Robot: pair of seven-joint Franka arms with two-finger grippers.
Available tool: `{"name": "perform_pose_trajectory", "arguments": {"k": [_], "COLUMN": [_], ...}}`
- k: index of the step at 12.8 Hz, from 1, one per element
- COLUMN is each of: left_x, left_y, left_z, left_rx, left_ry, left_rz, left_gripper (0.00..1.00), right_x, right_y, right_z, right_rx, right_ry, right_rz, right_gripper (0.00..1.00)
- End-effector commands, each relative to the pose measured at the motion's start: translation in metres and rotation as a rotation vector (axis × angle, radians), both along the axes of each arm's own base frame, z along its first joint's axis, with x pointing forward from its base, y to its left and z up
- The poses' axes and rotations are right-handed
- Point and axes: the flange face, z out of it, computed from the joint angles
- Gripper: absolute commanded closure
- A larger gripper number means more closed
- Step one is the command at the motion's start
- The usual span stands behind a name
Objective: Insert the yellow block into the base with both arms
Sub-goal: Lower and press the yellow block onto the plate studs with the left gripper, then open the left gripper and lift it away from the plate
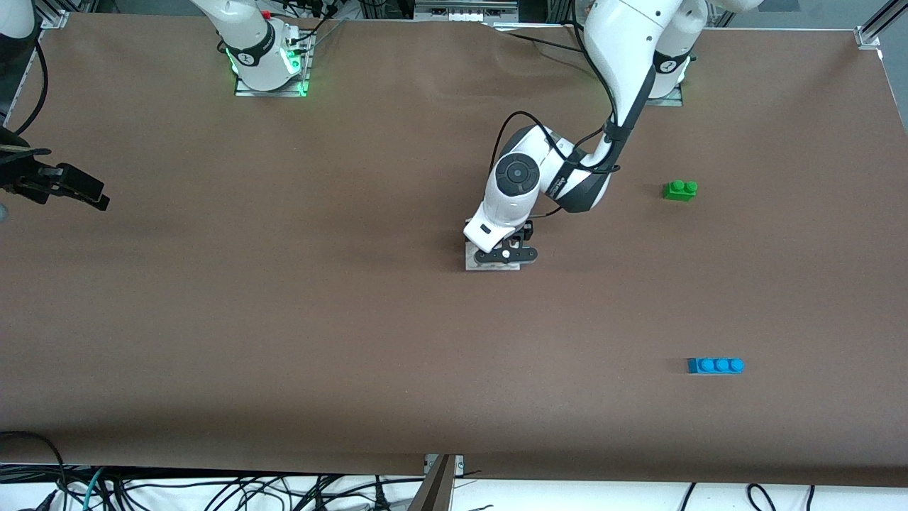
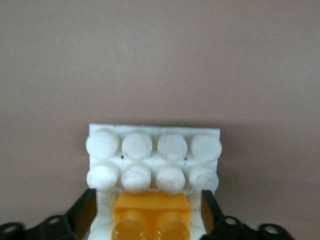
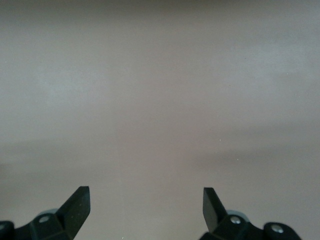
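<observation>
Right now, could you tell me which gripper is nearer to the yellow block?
Left. The left gripper is over the base, fingers flanking the yellow block; the right gripper waits at the right arm's table end.

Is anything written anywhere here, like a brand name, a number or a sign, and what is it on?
No words or numbers can be read.
A small round mark shows on each arm's base collar: too small to read.
The bricks, the base and the yellow block carry no text.

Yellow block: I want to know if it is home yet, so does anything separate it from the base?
Nothing visible does: the yellow block sits on the base, between the open left gripper's fingers.
</observation>
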Motion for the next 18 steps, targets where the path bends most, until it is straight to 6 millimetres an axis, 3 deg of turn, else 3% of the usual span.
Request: {"name": "perform_pose_trajectory", "arguments": {"k": [1, 4, 8, 13, 18], "left_x": [0.007, 0.018, 0.011, 0.000, 0.004], "left_y": [0.014, 0.053, 0.119, 0.175, 0.213], "left_z": [0.045, 0.116, 0.214, 0.267, 0.287], "left_rx": [-0.002, -0.027, -0.050, -0.027, 0.025], "left_ry": [-0.005, -0.021, -0.052, -0.011, 0.049], "left_rz": [0.008, 0.062, -0.021, -0.048, -0.042], "left_gripper": [0.00, 0.00, 0.00, 0.00, 0.00], "right_x": [-0.003, -0.003, -0.003, -0.003, -0.003], "right_y": [0.003, 0.003, 0.003, 0.003, 0.003], "right_z": [0.003, 0.003, 0.003, 0.003, 0.003], "right_rx": [0.015, 0.015, 0.015, 0.015, 0.015], "right_ry": [-0.001, -0.001, -0.001, -0.001, -0.001], "right_rz": [-0.004, -0.004, -0.004, -0.004, -0.004], "right_gripper": [0.00, 0.00, 0.00, 0.00, 0.00]}}
